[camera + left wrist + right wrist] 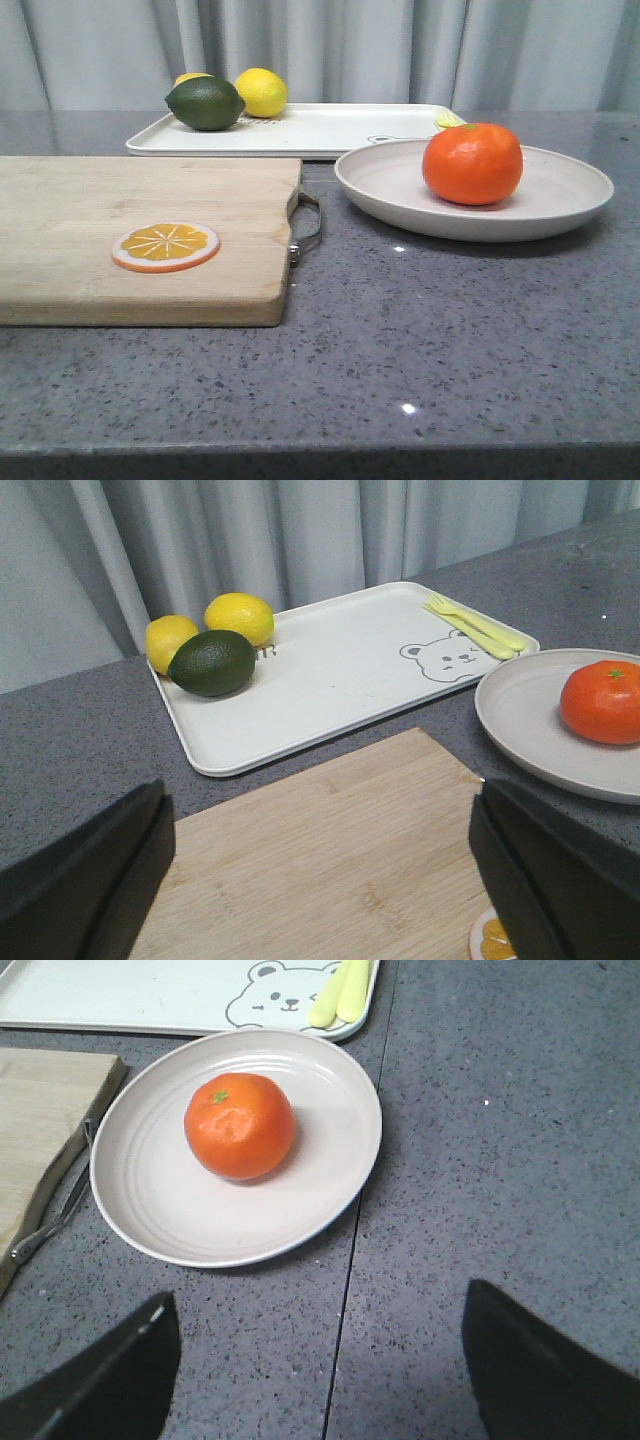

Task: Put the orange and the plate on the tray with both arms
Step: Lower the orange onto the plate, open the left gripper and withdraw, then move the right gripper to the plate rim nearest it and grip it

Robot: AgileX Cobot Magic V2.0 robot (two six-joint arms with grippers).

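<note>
On the left side of the grey speckled stone bench (pixel 450 350), near the front edge, lies a flat pale wooden cutting board (pixel 120 235) with a metal handle. A thin fake orange slice (pixel 165 246) sits on it. The left gripper (pixel 320 880) hangs above this board with its two black fingers wide apart, holding nothing.

Toward the back edge sits the flat white tray with rounded corners (pixel 320 130). A dark green lime (pixel 205 103) and two yellow lemons (pixel 261 92) crowd its left end, so the middle is bare, maybe left free for the plate. A little bear face (pixel 448 658) is drawn on it, beside a pale yellow fork (pixel 475 630). I can see no words to read.

On the right, just in front of the tray, rests the wide round off-white plate (pixel 560 195). The shiny round orange (pixel 472 163) already sits on it, so both could probably be moved together. The right gripper (pixel 320 1360) hangs near the plate, fingers spread apart, touching nothing.
</note>
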